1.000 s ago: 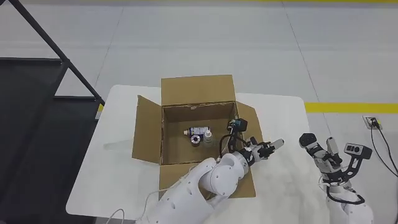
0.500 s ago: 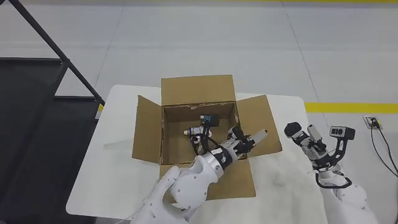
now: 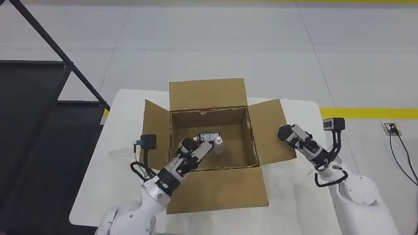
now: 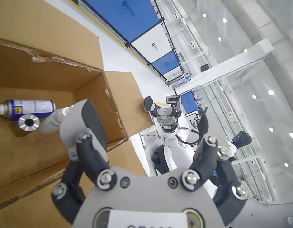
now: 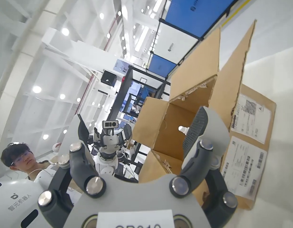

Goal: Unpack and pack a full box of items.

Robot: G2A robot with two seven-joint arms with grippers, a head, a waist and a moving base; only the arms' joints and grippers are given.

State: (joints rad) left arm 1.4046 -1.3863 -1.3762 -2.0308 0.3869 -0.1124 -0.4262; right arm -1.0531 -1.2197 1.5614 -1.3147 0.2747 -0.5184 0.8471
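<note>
From above, the open cardboard box point(image 3: 209, 94) sits on a white table point(image 3: 111, 189). Inside it, a spray can point(image 3: 210, 136) lies on its side, long way across the box, white tip toward the robot's left. The left gripper point(image 3: 194, 149) hangs well above it, not touching.

In the left wrist view, that gripper is wide open and holds nothing.

In the right wrist view, the right gripper point(image 5: 141, 122) is wide open and empty, near a box flap with barcode labels point(image 5: 243, 164).

Box point(image 3: 208, 95): centre of my table point(image 3: 111, 176), flaps spread.
Spray can point(image 4: 30, 108): in the box, toward its far wall.
Metal cylinder point(image 4: 29, 122): just before the can.
Bottle point(image 4: 51, 122): just right of both.
My left gripper point(image 3: 198, 147): over the box's near side.
My right gripper point(image 3: 290, 134): outside, beside the right flap.
</note>
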